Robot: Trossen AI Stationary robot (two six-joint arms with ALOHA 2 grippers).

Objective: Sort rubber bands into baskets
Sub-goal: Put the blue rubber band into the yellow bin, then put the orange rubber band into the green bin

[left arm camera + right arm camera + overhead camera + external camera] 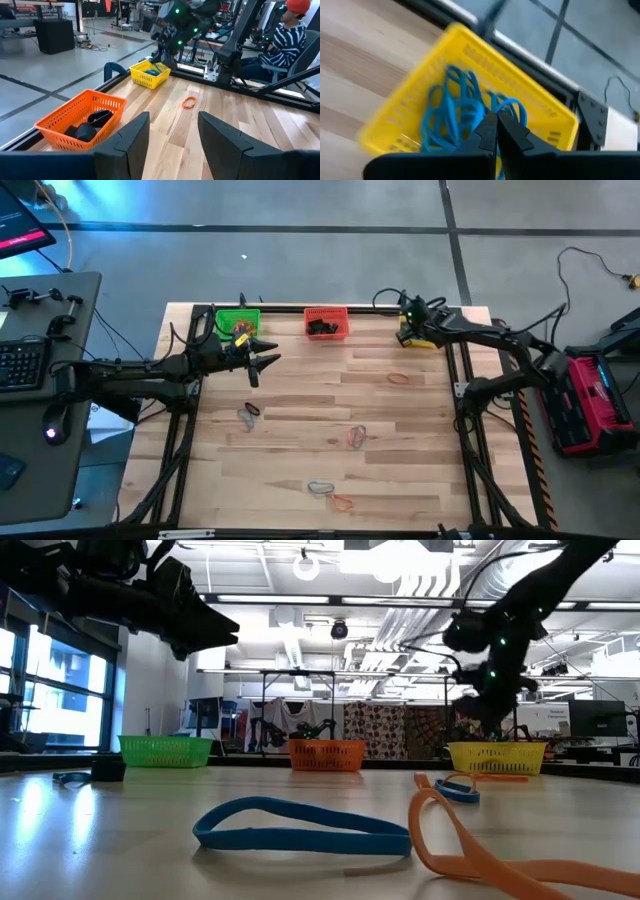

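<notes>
Right gripper closed above the yellow basket

Right gripper [496, 131] hangs over the yellow basket [530, 92], its jaws pressed together on a blue rubber band. Directly beyond the fingertips lie blue rubber bands [452, 112], piled inside this basket. The left gripper [172, 137] has its jaws spread apart and empty. Ahead of them, to one side, stands the orange basket [60, 120] with black bands [92, 125] in it. An orange band [189, 102] lies on the wooden table [240, 115] further ahead. The green basket [226, 318] sits beside this gripper.
</notes>
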